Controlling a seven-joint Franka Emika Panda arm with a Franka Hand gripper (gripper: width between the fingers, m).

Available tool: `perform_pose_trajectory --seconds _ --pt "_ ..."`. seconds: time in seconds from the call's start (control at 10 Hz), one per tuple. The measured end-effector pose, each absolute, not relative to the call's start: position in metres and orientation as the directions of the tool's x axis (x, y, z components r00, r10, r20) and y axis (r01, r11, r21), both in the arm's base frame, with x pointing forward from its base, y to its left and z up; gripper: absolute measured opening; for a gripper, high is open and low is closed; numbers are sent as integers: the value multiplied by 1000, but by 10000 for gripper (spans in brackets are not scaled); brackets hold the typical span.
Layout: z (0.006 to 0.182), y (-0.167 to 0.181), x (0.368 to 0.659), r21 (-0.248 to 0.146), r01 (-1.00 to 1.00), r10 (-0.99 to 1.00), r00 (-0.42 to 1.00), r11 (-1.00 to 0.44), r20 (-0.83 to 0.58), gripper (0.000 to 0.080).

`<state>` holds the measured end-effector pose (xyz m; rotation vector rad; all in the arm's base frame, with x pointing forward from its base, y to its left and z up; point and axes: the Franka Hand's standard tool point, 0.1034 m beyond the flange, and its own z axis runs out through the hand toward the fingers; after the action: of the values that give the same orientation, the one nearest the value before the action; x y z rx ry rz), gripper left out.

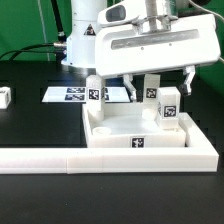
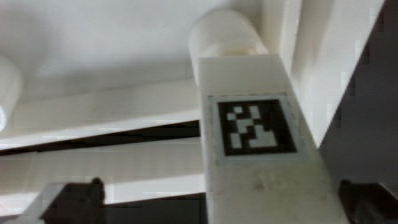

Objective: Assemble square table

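Note:
The white square slab [image 1: 118, 128] lies flat inside the rail's corner, with a tag [image 1: 137, 142] on its front side. Three white tagged legs stand upright on it: one at the exterior view's left [image 1: 95, 92], one at the back [image 1: 152, 90], and one at the right [image 1: 168, 103]. My gripper [image 1: 157, 84] hangs over the right part of the slab, jaws wide apart. In the wrist view a tagged leg [image 2: 254, 125] stands between my fingertips [image 2: 75, 202], nearer one finger, with a dark gap to the other. My gripper [image 2: 217, 202] is open around it.
The long white L-shaped rail [image 1: 90, 156] runs along the front and up the right side of the slab. The marker board [image 1: 70, 95] lies behind at the left. A small white tagged block [image 1: 5, 97] sits at the far left on the black table.

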<state>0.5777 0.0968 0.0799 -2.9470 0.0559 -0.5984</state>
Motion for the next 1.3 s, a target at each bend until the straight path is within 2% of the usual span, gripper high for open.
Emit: perform_pose_trajectory --seconds 0.2,0.4,0.9,1.1,1.3 --pt "78 106 574 -200 -22 -67 973 -980 220 649" --pt "78 108 572 -213 -9 -30 995 -977 95 649" --pt "78 107 574 -208 -45 -60 996 -977 66 649" --pt "85 118 585 -161 -135 -145 988 -978 52 649" --pt "83 115 587 -151 -148 -158 986 -977 53 649"
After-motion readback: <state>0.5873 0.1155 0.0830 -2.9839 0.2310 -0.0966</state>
